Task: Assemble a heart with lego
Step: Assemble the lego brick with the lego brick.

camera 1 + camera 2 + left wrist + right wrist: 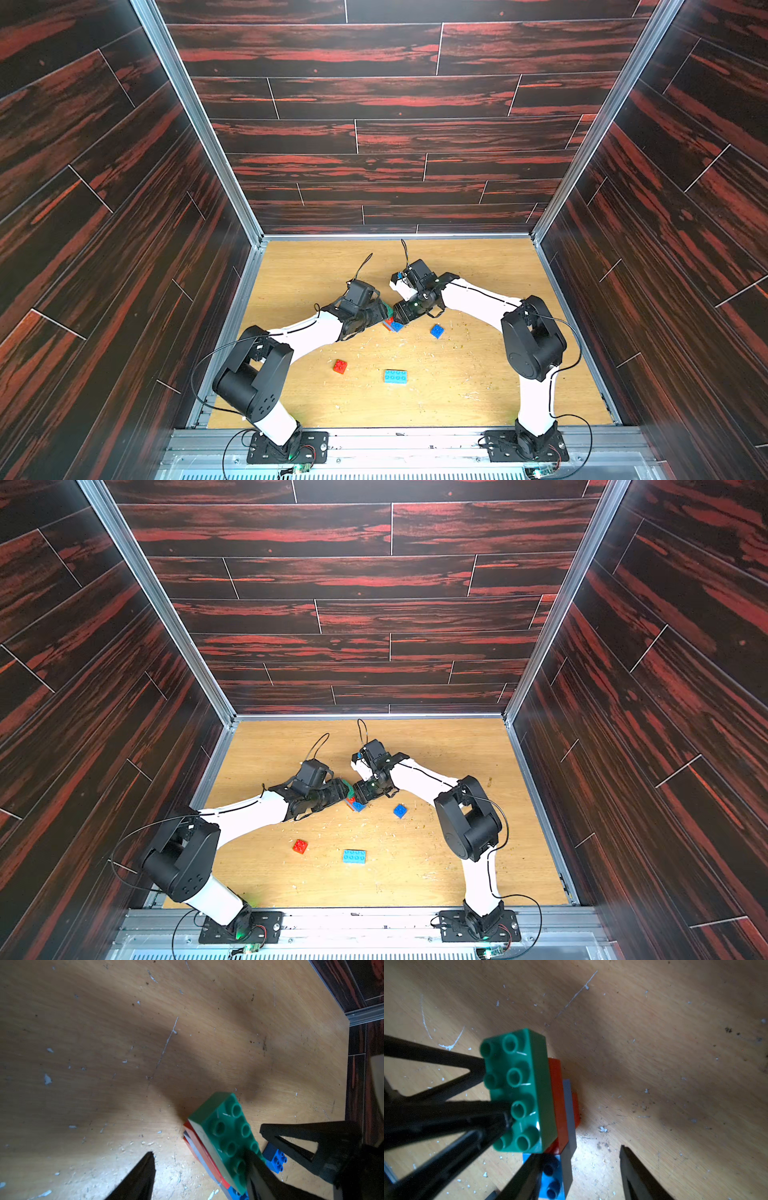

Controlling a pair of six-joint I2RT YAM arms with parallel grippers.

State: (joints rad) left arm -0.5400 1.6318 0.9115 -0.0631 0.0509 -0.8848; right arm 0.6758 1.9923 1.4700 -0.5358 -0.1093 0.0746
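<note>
- The heart (391,322), a part-built stack with a green brick (519,1088) on top of red, grey-looking and blue layers, sits at the middle of the tabletop (478,270)
- The left end effector (199,1153) stands about half wide and clamps nothing: one fingertip (252,1160) rests on the green brick's studs, the other is clear of the stack
- The right end effector (580,1152) is also part open, around the low end of the stack; one finger overlaps the blue brick (553,1169), while bare wood shows between the other finger and the stack, so it grips nothing yet
- The step looks like seating the green brick: press straight down along the studs, not sideways, since the stack seems tilted and could topple
- Let the right side brace the lower layers from both sides before the left pushes, so the joints do not shear apart
- Square the green brick's edges to the red layer beneath before full pressure
- Loose lego lies close by: a dark blue square (436,331) just right of the heart, and a red square (340,366) and a light-blue long brick (395,376), both on the near side
</note>
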